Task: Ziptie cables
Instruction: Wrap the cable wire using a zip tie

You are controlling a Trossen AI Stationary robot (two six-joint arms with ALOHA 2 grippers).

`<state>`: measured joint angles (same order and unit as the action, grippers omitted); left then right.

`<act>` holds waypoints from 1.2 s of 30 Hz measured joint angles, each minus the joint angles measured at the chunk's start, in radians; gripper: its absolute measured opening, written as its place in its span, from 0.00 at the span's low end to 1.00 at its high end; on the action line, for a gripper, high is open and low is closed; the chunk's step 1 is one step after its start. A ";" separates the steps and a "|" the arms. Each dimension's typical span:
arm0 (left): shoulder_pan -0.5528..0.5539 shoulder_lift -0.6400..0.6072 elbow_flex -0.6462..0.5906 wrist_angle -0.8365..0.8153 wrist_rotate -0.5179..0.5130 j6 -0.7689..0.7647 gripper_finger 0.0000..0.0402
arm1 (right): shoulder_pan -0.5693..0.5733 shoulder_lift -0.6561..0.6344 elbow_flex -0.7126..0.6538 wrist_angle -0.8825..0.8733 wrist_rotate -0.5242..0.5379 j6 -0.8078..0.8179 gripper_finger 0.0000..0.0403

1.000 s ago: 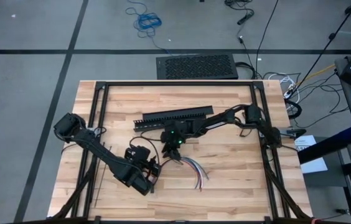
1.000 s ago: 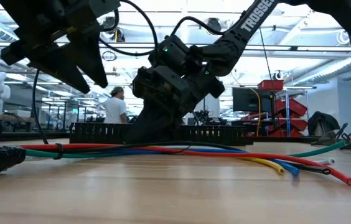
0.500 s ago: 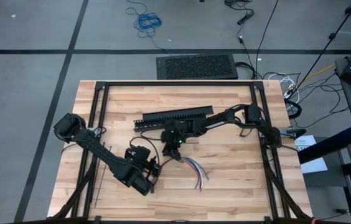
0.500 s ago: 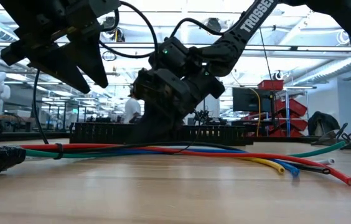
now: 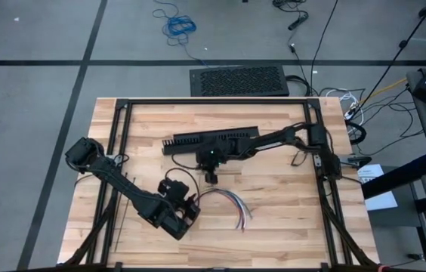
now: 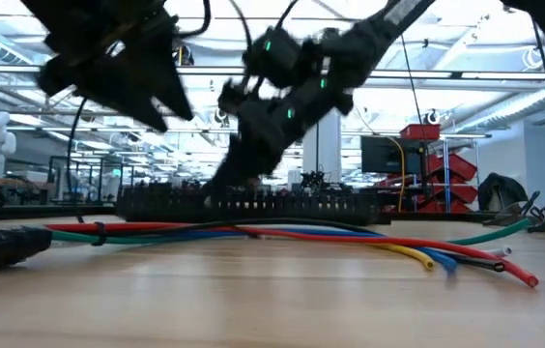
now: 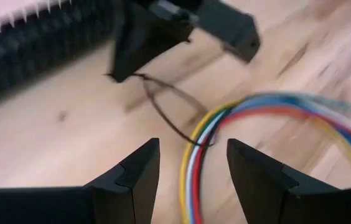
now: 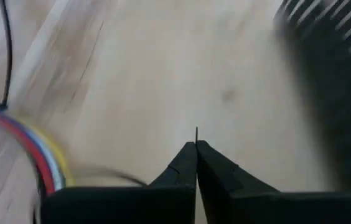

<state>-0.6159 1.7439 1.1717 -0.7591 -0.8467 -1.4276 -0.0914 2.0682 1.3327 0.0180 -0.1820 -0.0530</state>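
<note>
**A:** Wood table (image 5: 288, 189), slotted channel (image 5: 209, 140) along the far side. What's at the tips?

**B:** Right gripper (image 8: 196, 148) is clenched, pads flat together. A thin black sliver pokes out between the tips, and I read it as the tail of the ziptie (image 7: 163, 117). The left wrist view shows that strap running from the gripper down to the cables (image 5: 228, 200).

**A:** And left?

**B:** Left gripper (image 7: 191, 167) has its fingers (image 7: 132, 180) spread with nothing between them. It hovers well above the table.

**A:** Where does the bundle sit?

**B:** On the table between the two grippers, mid-front. It curves there, and the loose ends fan toward the right arm's side. In the low view a dark band wraps the wires near their bunched end. I can't tell how tight it is.

**A:** So this is the cinch step?

**B:** That's my guess: draw the tail to close the loop.

**A:** How do we do it cleanly?

**B:** Pull along the strap's own line, low over the wood and away from the head, with no sideways yank. The tail is very thin, so it may slip out of the pinch. Left should pin the wires right beside the loop first. Otherwise the whole bundle will probably drag toward the channel instead of the loop tightening.
</note>
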 joint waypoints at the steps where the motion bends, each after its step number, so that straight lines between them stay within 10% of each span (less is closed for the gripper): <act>1: 0.000 0.000 0.000 0.020 -0.047 0.017 0.46 | 0.002 -0.020 0.000 -0.012 0.023 -0.016 0.00; 11: -0.026 0.049 -0.043 0.141 -0.394 0.051 0.45 | 0.097 -0.173 -0.053 -0.022 0.141 -0.068 0.00; 21: -0.093 0.198 -0.103 0.256 -0.570 0.079 0.31 | 0.144 -0.359 -0.469 0.528 0.051 0.020 0.00; 27: -0.057 0.209 -0.103 0.308 -0.570 0.196 0.31 | 0.143 -0.355 -0.551 0.551 -0.030 -0.031 0.00; 36: 0.062 0.211 -0.102 0.745 -0.238 0.927 0.31 | 0.143 -0.355 -0.539 0.525 -0.231 -0.061 0.00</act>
<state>-0.5537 1.9549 1.0695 -0.0137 -1.0851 -0.5001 0.0521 1.7134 0.7940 0.5432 -0.4126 -0.1138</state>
